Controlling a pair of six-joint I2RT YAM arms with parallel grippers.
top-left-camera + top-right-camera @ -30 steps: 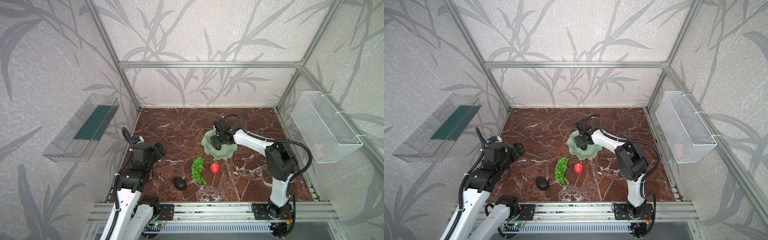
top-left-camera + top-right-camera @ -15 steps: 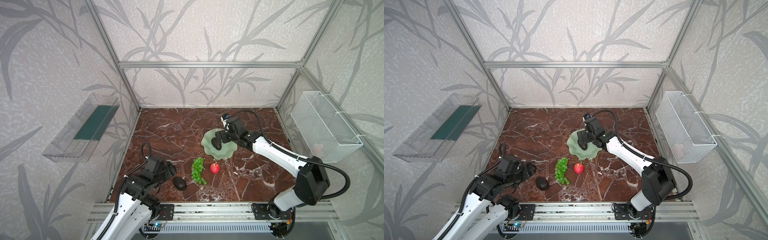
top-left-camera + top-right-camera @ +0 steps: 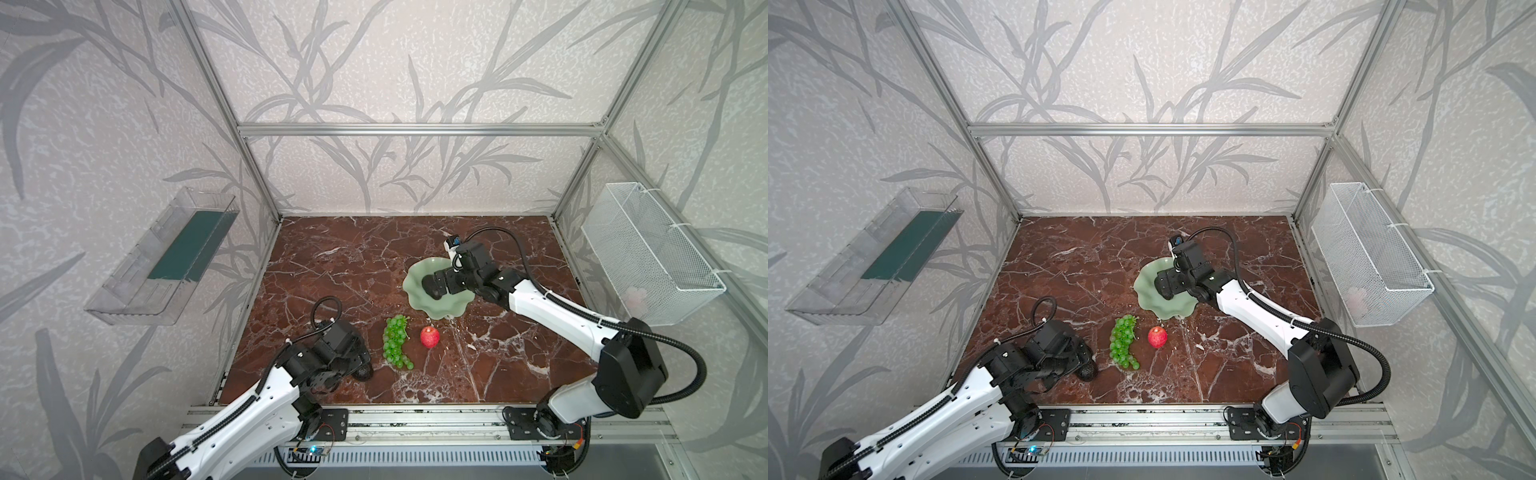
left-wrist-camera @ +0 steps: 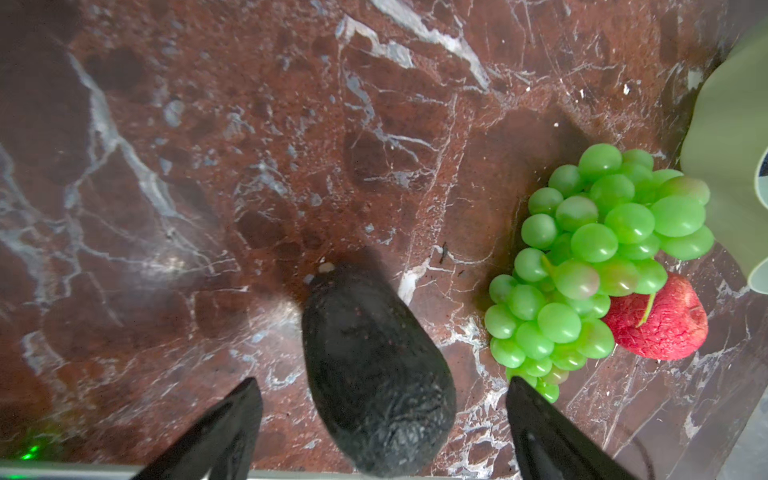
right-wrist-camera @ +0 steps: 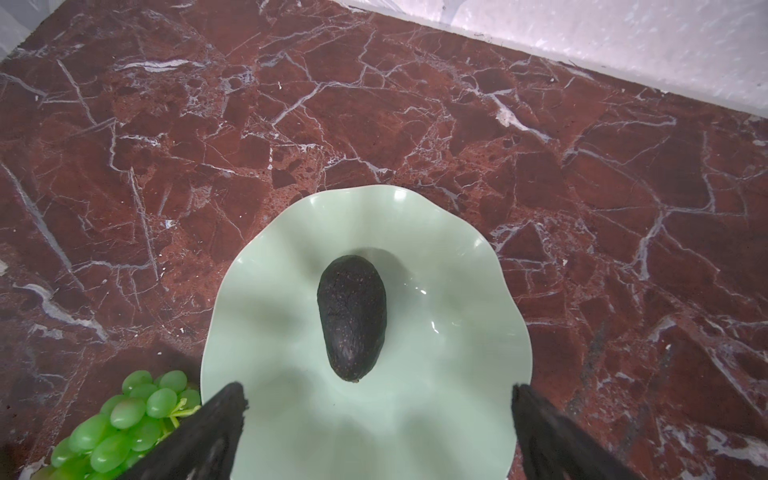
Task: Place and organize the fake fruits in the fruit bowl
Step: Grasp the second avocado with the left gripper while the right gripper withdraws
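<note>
**One avocado in the bowl, three fruits on the table**

We look down on a red marble table (image 3: 353,266) with a robot arm on each side. At the left, the left end effector (image 4: 382,386) stands wide open astride a dark avocado (image 4: 361,324) that lies on the table, its fingers clear of the fruit on both sides. Just to the right lies a bunch of green grapes (image 3: 397,343), and beside it a small red apple (image 3: 430,336). Further right and back sits the pale green fruit bowl (image 3: 419,299), with the second avocado (image 5: 352,316) lying loose in its middle. The right end effector (image 5: 378,395) hovers over the bowl, also wide open and holding nothing.

We judge the risks as follows. The avocado tapers, so a closing grip may squirt it sideways. One finger sits near the grapes and could snag them. With the right arm over the bowl, the two arms could collide during a delivery.
</note>
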